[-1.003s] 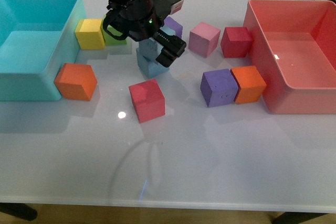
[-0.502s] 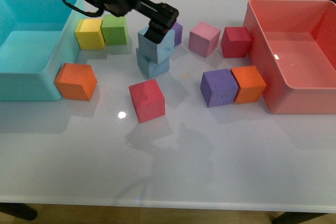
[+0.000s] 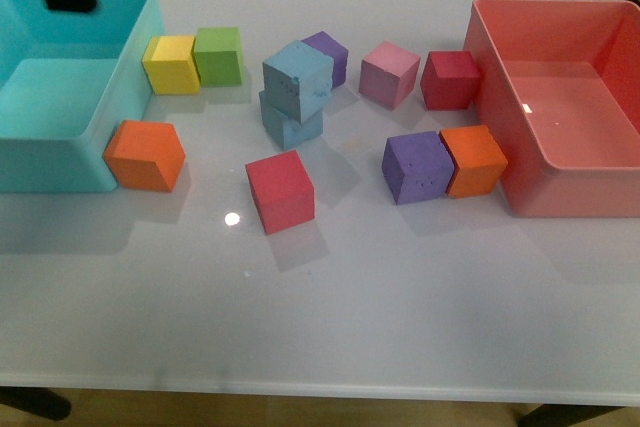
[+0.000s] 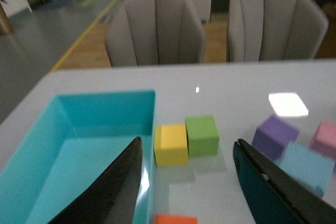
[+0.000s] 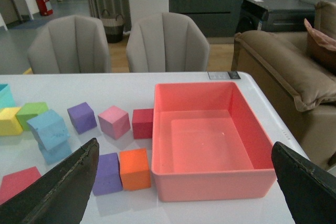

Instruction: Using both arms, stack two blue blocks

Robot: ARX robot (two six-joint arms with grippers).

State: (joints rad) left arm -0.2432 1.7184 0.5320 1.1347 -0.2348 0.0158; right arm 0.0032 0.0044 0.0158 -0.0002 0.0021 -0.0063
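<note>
upper blue block [image 3: 298, 80] sits skewed on lower blue block [image 3: 290, 122], mid-surface beside purple cube [image 3: 327, 55] – stack looks done, so both arms are clear | left gripper [image 4: 186, 182] fingers apart, empty | right gripper [image 5: 184, 187] fingers wide apart, empty | lower block's top hidden; left arm a cropped dark shape over turquoise bin [image 3: 120, 87]

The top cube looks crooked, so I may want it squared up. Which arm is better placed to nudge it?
Probably the left. Its end effector is open near the turquoise bin, and its wrist view shows the top blue block, skewed on the lower blue block, close by. The right end effector looks on from farther back.
</note>
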